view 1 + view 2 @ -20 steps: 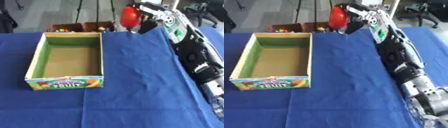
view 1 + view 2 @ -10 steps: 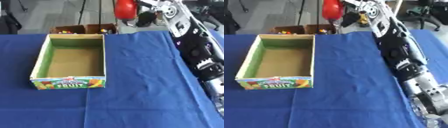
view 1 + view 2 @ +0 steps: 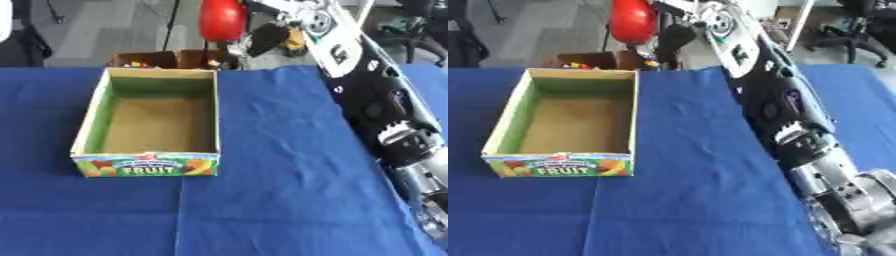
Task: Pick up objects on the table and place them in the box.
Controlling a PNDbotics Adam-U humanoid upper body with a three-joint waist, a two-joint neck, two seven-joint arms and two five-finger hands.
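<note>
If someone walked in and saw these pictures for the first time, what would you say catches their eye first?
Probably the red object held high by the right hand beyond the table's far edge, just past the box. Next, the open cardboard fruit box with green inner walls, empty, on the left of the blue tablecloth. The long black and silver right arm runs up the right side.

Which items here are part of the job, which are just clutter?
Job:
- red object, held by the right hand beyond the table's far edge
- fruit box, nothing inside

Clutter:
- small brown boxes behind the table
- blue tablecloth
</note>
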